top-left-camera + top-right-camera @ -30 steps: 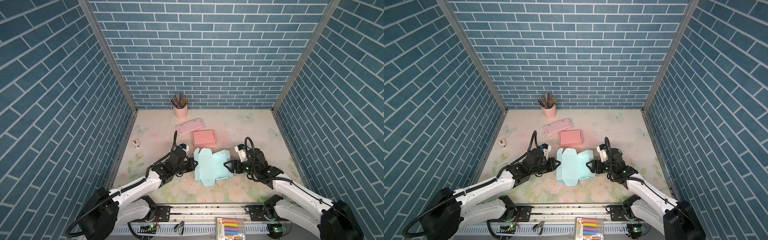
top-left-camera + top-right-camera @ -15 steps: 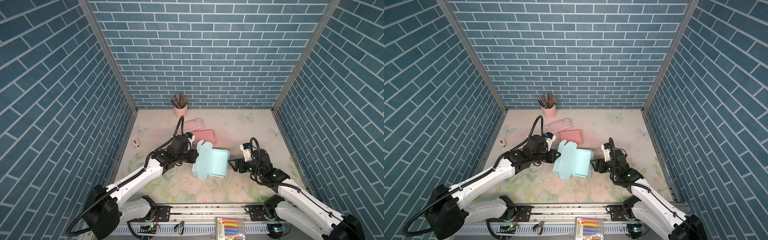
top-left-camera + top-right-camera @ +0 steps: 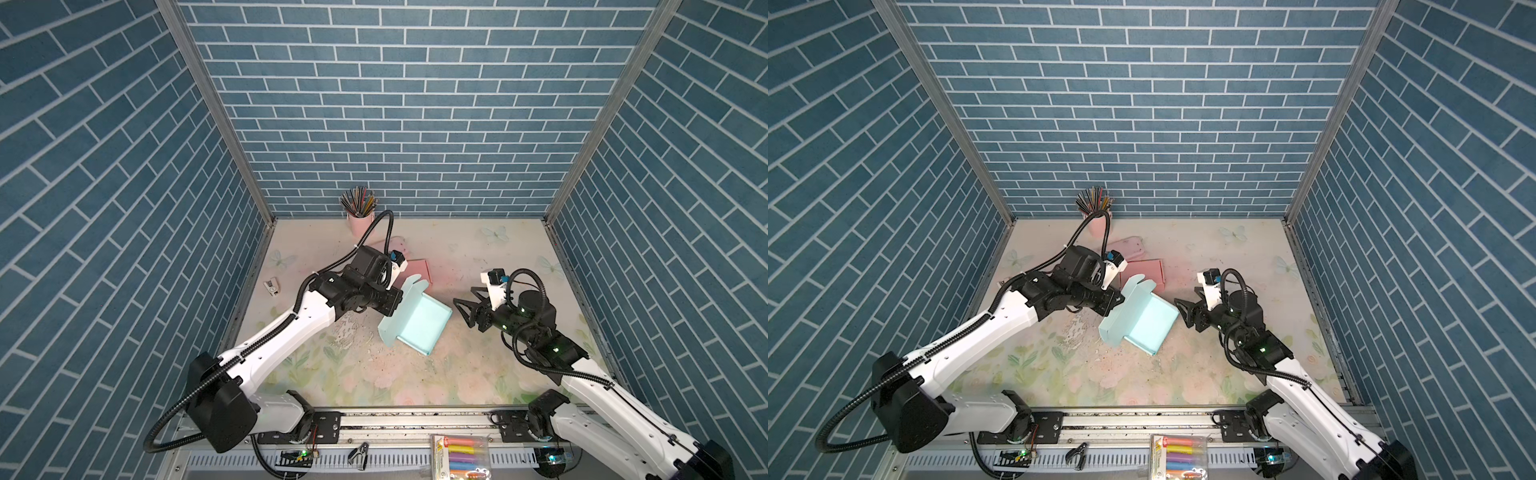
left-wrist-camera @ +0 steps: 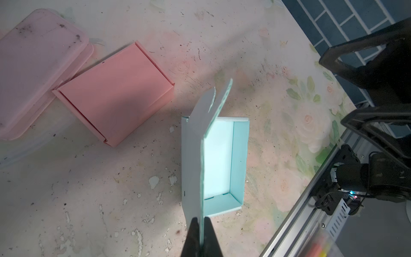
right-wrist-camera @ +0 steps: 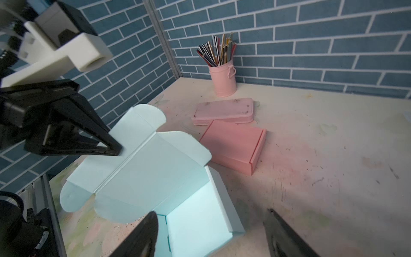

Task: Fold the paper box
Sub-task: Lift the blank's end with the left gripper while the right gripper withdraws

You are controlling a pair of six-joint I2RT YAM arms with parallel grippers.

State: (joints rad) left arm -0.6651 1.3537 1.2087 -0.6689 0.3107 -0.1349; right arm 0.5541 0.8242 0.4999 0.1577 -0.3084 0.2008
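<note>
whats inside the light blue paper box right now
Nothing shows inside the light blue box: bare floor and walls. The raised lid, pinched by the left gripper, hides part of the floor beneath it.

Our left gripper (image 4: pixel 201 220) pinches the paper box (image 4: pixel 219 160) flap flat between its jaws; our right gripper (image 3: pixel 461 311) hangs with jaws spread wide

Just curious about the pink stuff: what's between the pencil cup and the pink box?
A flat pink case lies there, clearest in the right wrist view.

One blue box (image 3: pixel 419 328), one pink box (image 4: pixel 115 93), one case (image 4: pixel 33 66), one cup (image 5: pixel 222 82).
</note>
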